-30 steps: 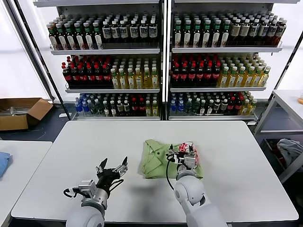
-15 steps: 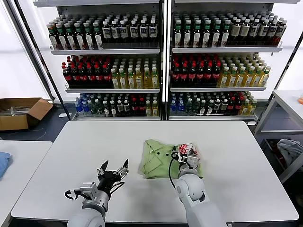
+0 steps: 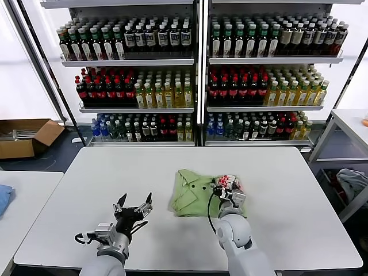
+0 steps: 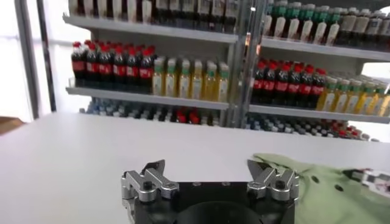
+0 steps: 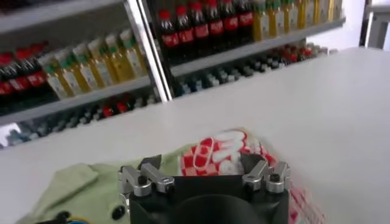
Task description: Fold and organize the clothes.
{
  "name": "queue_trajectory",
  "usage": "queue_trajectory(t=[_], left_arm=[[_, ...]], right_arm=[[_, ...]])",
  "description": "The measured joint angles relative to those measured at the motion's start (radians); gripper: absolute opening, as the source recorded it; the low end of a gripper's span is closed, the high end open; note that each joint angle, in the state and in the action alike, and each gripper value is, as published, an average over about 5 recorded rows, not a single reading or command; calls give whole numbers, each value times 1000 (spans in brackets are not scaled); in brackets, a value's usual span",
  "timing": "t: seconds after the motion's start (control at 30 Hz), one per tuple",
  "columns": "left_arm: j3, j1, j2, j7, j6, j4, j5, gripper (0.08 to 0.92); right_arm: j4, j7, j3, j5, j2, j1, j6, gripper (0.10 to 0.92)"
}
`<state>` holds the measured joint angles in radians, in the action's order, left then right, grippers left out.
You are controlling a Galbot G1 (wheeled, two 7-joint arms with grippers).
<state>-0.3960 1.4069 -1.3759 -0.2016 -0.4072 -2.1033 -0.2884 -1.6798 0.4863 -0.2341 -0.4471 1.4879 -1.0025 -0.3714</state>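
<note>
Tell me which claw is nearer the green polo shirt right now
Right. The right claw sits open directly over the green polo shirt, at its red-and-white print. The left claw is open above bare table, off to the shirt's left and apart from it.

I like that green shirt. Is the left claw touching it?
No, the left claw is open over bare table, away from the green shirt.

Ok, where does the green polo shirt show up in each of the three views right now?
Head view: green polo shirt lies folded mid-table, partly under the right gripper.
Left wrist view: shirt at the lower right edge, beyond the open left gripper.
Right wrist view: shirt directly beneath the open jaws, red-and-white print showing.
Shared landmark: the bottle shelves behind the table.
</note>
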Motion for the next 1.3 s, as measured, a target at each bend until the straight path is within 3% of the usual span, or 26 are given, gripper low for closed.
queue_trajectory(t=[0.43, 1.3], left_arm=[[-50, 24, -22, 2, 106, -29, 49, 823], [-108, 17, -37, 45, 178, -7, 67, 823]], right_arm=[[-234, -81, -44, 299, -182, -206, 78, 823], [-397, -95, -153, 297, -229, -433, 72, 823]])
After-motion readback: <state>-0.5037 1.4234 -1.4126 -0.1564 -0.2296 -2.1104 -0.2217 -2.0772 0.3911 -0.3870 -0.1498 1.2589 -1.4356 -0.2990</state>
